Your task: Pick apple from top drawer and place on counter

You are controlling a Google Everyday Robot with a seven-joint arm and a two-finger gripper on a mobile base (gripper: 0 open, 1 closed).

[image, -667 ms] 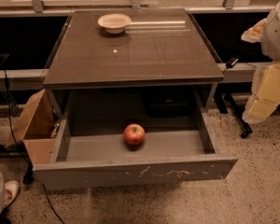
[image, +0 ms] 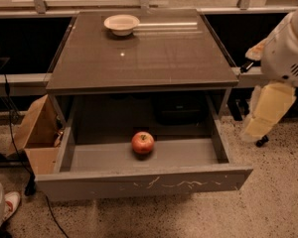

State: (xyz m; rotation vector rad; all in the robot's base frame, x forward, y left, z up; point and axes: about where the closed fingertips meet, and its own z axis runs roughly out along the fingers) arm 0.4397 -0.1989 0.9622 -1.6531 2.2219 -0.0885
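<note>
Counter [image: 154, 58] unchanged; gripper [image: 266, 114] edged nearer top drawer [image: 139, 182].

- I see the apple [image: 142, 142] red with a yellowish patch.
- Top drawer [image: 139, 183]: grey, pale scratches across its front.
- Counter [image: 154, 58]: glossy brown-grey.
- Gripper [image: 260, 115], at 3 o'clock: cream-yellow.

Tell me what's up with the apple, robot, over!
Gripper out right of the top drawer, well clear of the apple. Apple sits on the drawer floor. Nothing covers it; bowl sits far back on the counter.
</note>
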